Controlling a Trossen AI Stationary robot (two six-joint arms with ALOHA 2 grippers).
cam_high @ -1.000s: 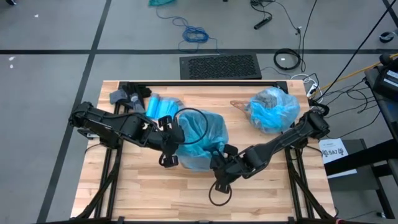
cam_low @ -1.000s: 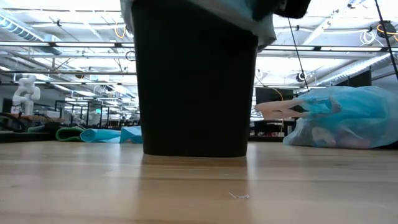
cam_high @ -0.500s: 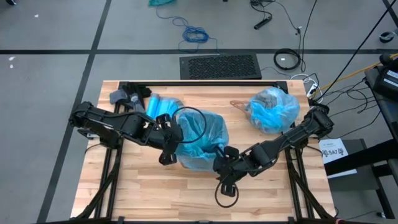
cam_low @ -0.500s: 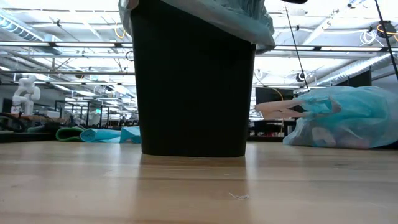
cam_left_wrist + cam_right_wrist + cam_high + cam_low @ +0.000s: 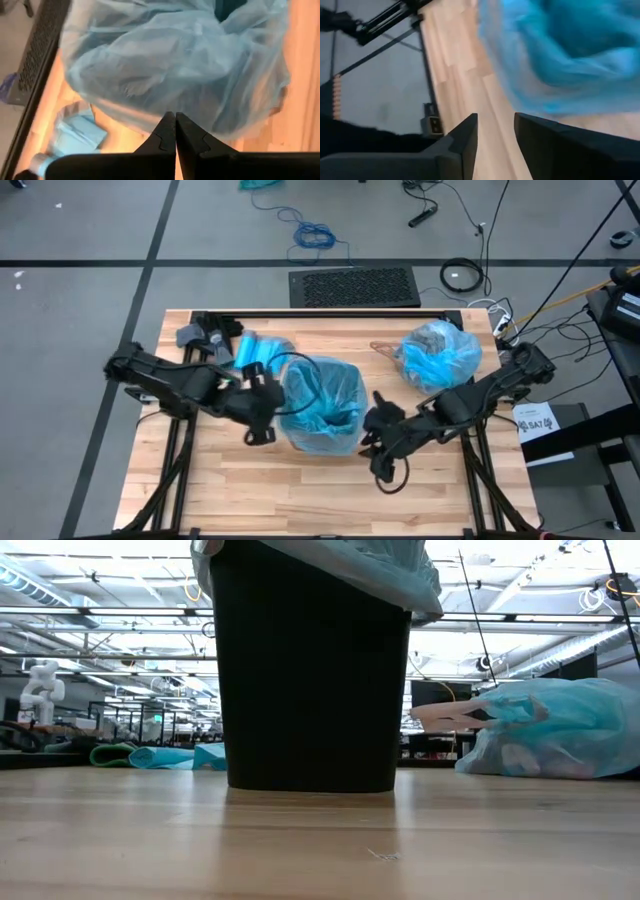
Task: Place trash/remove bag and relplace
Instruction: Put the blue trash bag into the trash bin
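The right gripper (image 5: 378, 448) hung nearest the front edge of the table (image 5: 300, 500), just beside the black bin (image 5: 310, 680), its two fingers (image 5: 462, 142) parted with bare wood showing between them and nothing held. The left gripper (image 5: 262, 402) sat at the bin's other side with its fingers (image 5: 167, 135) pressed flat together, empty, their tips just short of the pale blue liner (image 5: 170, 65) draped over the rim. That liner (image 5: 322, 402) looked thin, limp and slippery, the sort of film that bunches and slides rather than holding a shape, so a pinch on the folded-over hem at the rim seemed the sounder hold than any grab at the loose middle. The bin itself appeared light enough to shift if the film were tugged sideways (a second claw steadying the far rim would likely help). Farther back on the left lay a roll of blue bags (image 5: 255, 350). At the far right corner sat the tied bag of trash (image 5: 437, 355), soft and lumpy, probably light, best taken by its gathered neck; the scraps inside could not be made out singly.
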